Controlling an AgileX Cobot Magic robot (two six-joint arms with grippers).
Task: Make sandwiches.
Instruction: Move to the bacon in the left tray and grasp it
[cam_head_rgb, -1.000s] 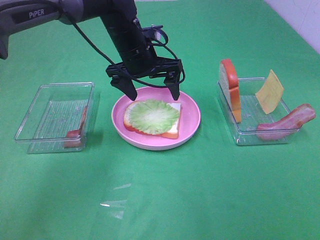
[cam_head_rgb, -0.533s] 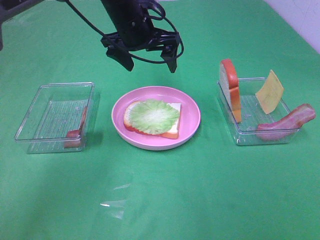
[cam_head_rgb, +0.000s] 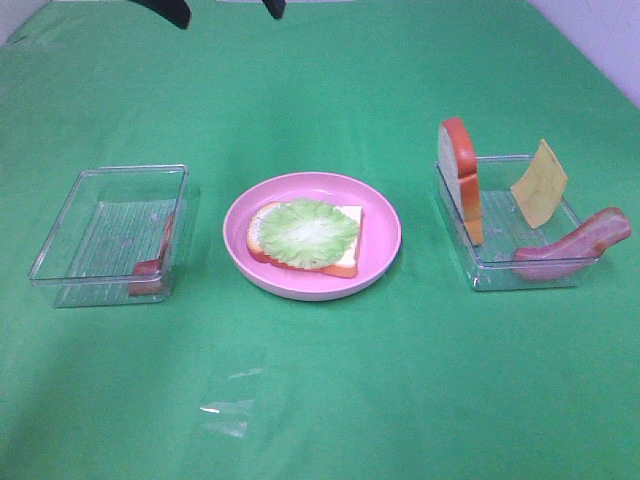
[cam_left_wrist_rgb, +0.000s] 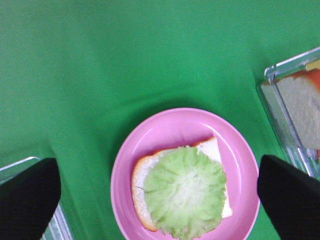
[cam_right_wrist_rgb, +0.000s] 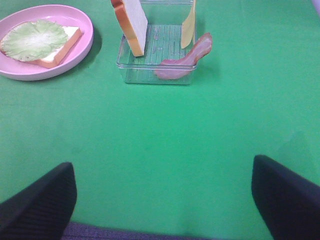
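Note:
On the pink plate (cam_head_rgb: 385, 235) lies a bread slice (cam_head_rgb: 345, 258) with pale green lettuce (cam_head_rgb: 305, 232) on top. The clear right tray (cam_head_rgb: 500, 270) holds an upright bread slice (cam_head_rgb: 462, 180), a yellow cheese square (cam_head_rgb: 540, 183) and a bacon strip (cam_head_rgb: 575, 243). Another bacon strip (cam_head_rgb: 155, 262) leans inside the left tray (cam_head_rgb: 110, 175). My left gripper (cam_head_rgb: 223, 8) is open and empty, high behind the plate, with only its fingertips showing. The left wrist view looks down at a slant on the lettuce (cam_left_wrist_rgb: 185, 192). My right gripper (cam_right_wrist_rgb: 162, 202) is open over bare cloth, well short of its tray (cam_right_wrist_rgb: 157, 75).
A green cloth covers the whole table. A white wall edge shows at the far right corner (cam_head_rgb: 600, 30). Both trays flank the plate, with cloth between them.
My left gripper has risen and drawn back from just above the plate to the far top edge, staying open. The lettuce stays on the bread.

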